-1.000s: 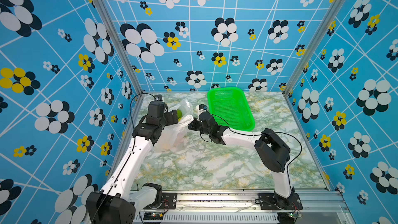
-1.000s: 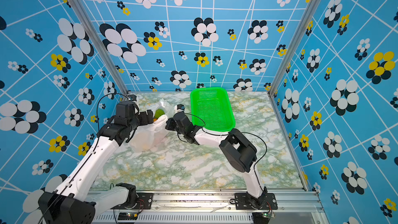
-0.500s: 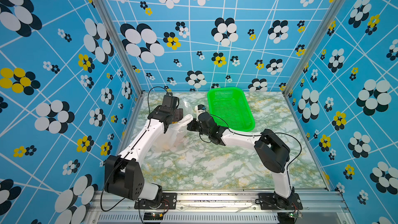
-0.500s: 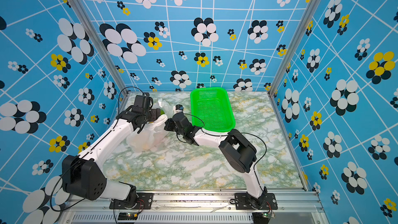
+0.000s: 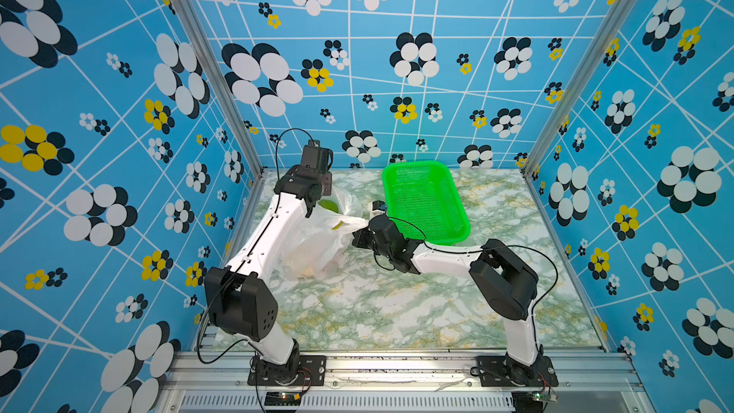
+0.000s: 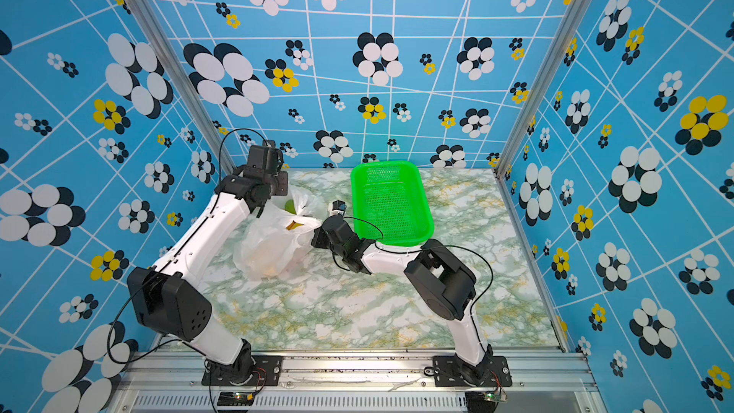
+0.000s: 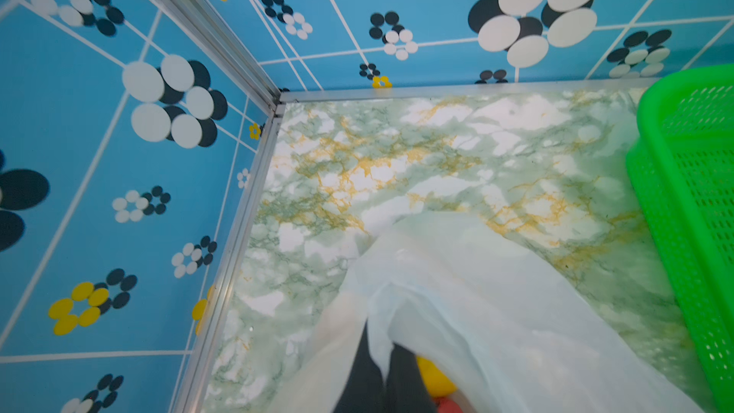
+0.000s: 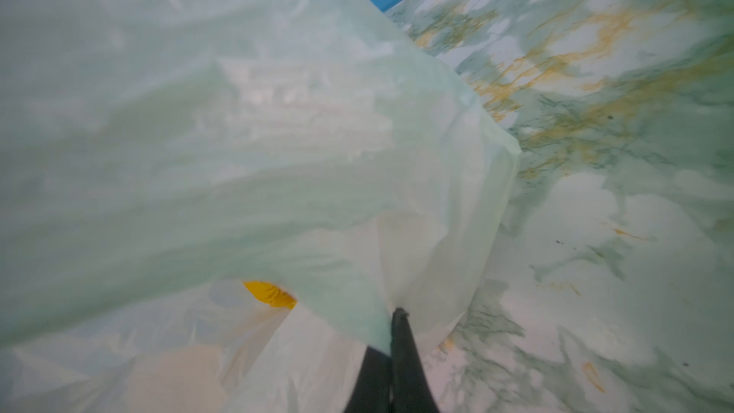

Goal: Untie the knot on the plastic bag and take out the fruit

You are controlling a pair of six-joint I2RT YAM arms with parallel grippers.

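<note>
The left claw (image 7: 383, 349) is shut, its dark fingers pinching a fold of the plastic bag (image 5: 317, 244) at the rim. The right claw (image 8: 393, 335) is likewise shut on the film of the opposite edge. Between them the bag's mouth gapes, and I cannot make out the knot in any view.

The bag lies on the marbled surface (image 5: 397, 303), near the left wall and just beside the green basket (image 5: 425, 200). The fruit (image 5: 329, 205) is inside it, with green and yellow pieces showing at the mouth and orange shapes dim through the film.

The film is thin. Pulling the two edges apart too hard could tear it or slip it from a pinch. Lifting unevenly could tip the bag, and the fruit would roll across the surface.
</note>
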